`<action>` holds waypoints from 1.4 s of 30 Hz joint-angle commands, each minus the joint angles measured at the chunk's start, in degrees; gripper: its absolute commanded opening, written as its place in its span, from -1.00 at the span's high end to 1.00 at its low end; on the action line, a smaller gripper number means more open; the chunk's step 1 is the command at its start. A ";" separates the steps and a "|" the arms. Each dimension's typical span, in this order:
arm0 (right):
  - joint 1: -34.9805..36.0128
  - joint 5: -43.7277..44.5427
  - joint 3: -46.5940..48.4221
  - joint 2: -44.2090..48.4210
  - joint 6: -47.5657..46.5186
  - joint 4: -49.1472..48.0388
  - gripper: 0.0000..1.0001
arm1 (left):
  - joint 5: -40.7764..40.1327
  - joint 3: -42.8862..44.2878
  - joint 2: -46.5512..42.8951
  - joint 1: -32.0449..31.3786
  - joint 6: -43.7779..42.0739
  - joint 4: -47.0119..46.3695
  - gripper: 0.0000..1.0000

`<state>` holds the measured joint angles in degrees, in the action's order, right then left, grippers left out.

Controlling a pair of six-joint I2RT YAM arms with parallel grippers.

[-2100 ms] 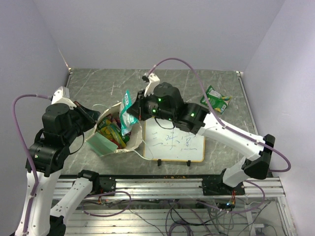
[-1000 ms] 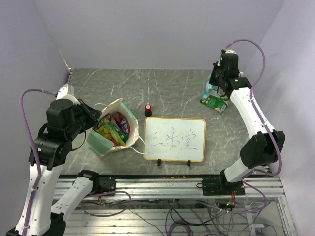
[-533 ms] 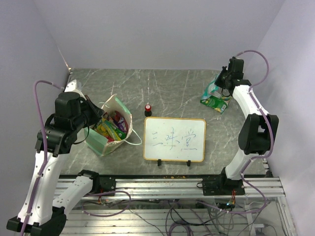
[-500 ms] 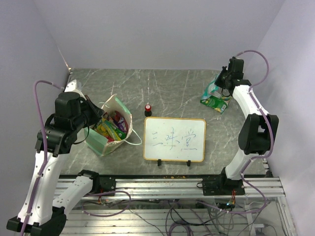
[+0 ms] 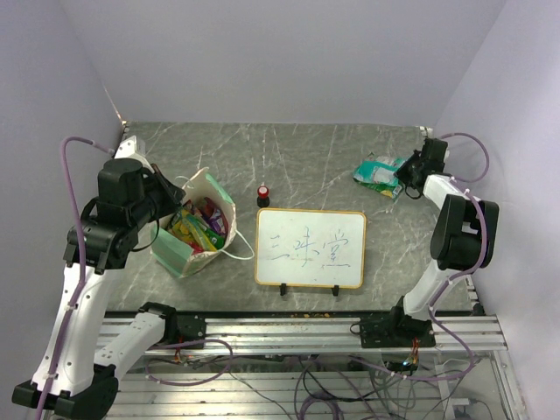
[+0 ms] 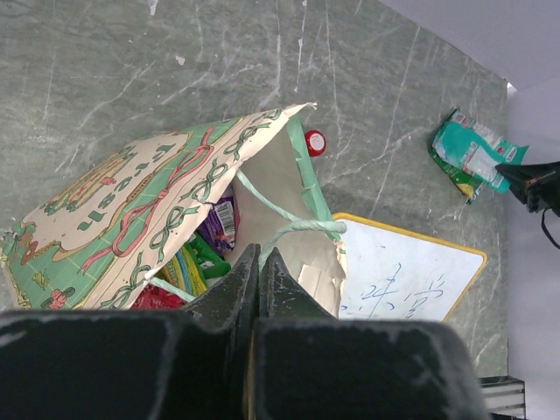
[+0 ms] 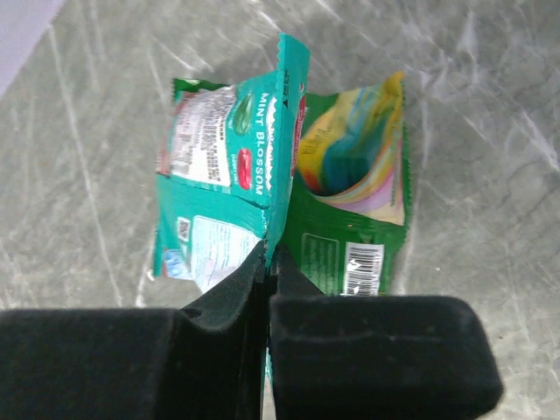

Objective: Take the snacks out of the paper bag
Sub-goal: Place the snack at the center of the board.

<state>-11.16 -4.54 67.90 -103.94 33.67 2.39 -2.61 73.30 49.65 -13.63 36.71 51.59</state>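
Marble table (image 5: 306,157): grey.
Right gripper (image 7: 265,255): clamped on teal packet (image 7: 219,175) (beside green packet (image 7: 350,201)); release low.
Left gripper (image 6: 259,259): pinching paper bag (image 6: 131,210); hold steady.

Robot lab cell, plain walls (image 5: 262,61), aluminium mounting rail (image 5: 289,329), exposed cables (image 5: 337,385)

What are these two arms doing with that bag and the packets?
The arms are unpacking. The left gripper pinches the paper bag at its rim, with several snacks inside. The right gripper is shut on a teal packet, partly over a green packet at the table's far right.
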 commanded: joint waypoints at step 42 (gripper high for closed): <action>44.43 -20.05 9.19 15.66 -1.60 9.84 -0.40 | 1.97 10.95 3.59 0.27 -14.37 -7.66 0.86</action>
<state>28.40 -20.97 74.54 -87.22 30.46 13.50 -7.99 85.41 55.88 -13.63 22.26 52.82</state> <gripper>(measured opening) 0.701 0.073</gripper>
